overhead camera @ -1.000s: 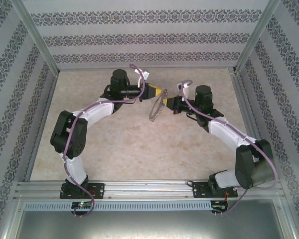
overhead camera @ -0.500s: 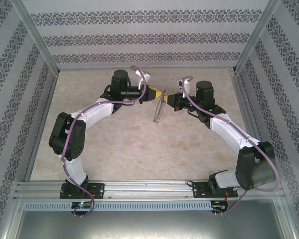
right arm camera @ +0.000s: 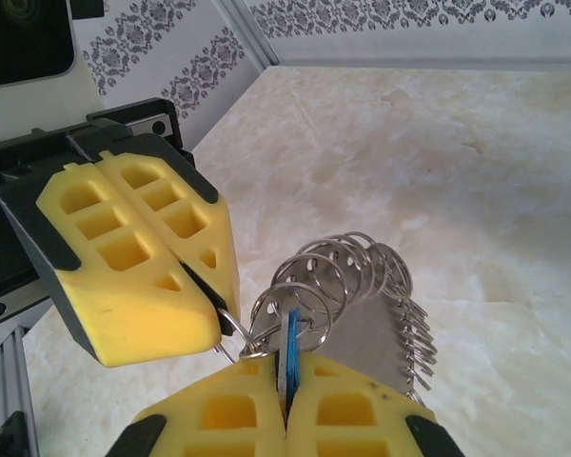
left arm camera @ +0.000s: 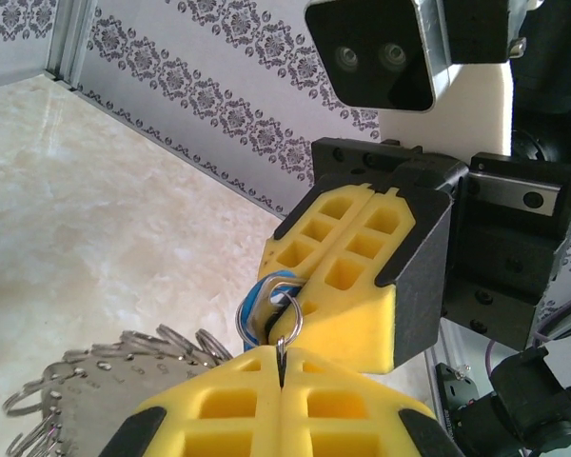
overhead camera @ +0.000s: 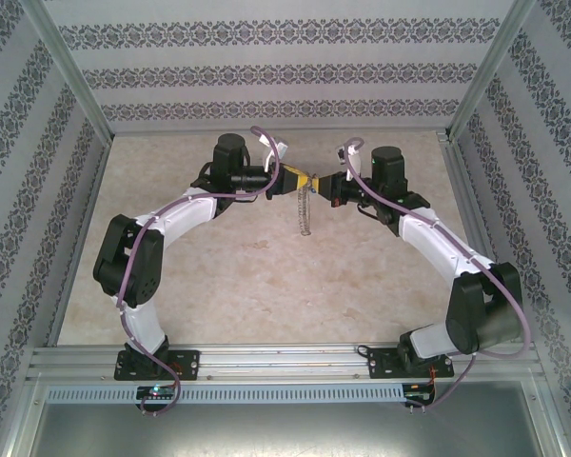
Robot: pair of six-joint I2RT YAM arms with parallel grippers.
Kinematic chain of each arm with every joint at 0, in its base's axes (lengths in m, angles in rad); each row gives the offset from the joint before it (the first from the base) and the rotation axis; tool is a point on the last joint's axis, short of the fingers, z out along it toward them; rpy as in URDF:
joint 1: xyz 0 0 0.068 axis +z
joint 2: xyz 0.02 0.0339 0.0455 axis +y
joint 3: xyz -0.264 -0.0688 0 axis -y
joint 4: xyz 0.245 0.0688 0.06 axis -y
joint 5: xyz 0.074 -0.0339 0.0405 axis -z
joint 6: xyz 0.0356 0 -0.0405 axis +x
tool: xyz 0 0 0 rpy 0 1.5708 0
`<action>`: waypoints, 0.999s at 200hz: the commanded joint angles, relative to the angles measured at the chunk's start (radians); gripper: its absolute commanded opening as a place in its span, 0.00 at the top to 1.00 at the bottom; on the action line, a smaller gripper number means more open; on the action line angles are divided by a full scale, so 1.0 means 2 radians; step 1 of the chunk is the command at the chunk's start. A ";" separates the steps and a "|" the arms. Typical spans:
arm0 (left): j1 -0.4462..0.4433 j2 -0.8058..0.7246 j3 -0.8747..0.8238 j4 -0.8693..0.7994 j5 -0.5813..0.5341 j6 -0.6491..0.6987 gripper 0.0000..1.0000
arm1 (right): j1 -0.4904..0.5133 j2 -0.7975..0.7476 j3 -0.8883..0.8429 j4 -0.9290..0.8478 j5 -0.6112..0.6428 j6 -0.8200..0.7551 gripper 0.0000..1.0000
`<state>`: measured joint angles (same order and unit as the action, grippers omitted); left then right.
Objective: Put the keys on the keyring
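Observation:
My two grippers meet tip to tip above the middle of the table. The left gripper (overhead camera: 299, 181) (left arm camera: 282, 360) is shut on one small split ring of the keyring (overhead camera: 305, 211) (right arm camera: 366, 305), a flat grey metal piece edged with several small silver rings. It hangs limp below the fingers, partly visible behind my left pads (left arm camera: 95, 381). The right gripper (overhead camera: 323, 184) (right arm camera: 287, 373) is shut on the key (right arm camera: 291, 341), whose blue head pokes edge-on from between its pads (left arm camera: 260, 303). The pinched ring (left arm camera: 287, 322) touches the key's head.
The marble-patterned table (overhead camera: 228, 276) lies under the arms, walled by patterned panels. An aluminium rail (overhead camera: 285, 360) runs along the near edge by the arm bases. The right wrist's camera housing (left arm camera: 381, 52) looms close ahead of the left gripper.
The grippers have closed the gap between them and now touch. The keyring has swung from a tilted, open-looking loop to hanging straight down, edge-on.

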<state>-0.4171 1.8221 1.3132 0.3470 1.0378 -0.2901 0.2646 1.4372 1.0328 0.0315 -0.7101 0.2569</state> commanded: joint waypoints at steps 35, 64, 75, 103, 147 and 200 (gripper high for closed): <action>-0.004 -0.018 0.000 0.000 0.009 0.015 1.00 | 0.005 -0.003 0.036 -0.011 -0.002 -0.018 1.00; -0.004 -0.014 0.000 0.006 0.013 0.011 1.00 | 0.005 0.001 0.045 -0.007 0.001 -0.015 1.00; -0.004 -0.011 0.000 0.010 0.015 0.007 1.00 | 0.005 0.007 0.056 -0.011 -0.001 -0.015 1.00; -0.004 -0.012 -0.001 0.010 0.017 0.005 1.00 | 0.006 0.025 0.074 -0.020 -0.003 -0.020 1.00; -0.005 -0.017 -0.008 0.003 -0.001 0.009 0.91 | 0.006 0.034 0.081 -0.024 0.009 -0.019 1.00; 0.007 -0.041 -0.047 0.052 -0.065 -0.024 0.62 | 0.005 0.055 0.100 -0.032 0.015 -0.021 1.00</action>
<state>-0.4122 1.8027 1.2575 0.3691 0.9695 -0.3035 0.2710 1.5208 1.1824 -0.0708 -0.6922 0.2310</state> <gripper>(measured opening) 0.365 0.056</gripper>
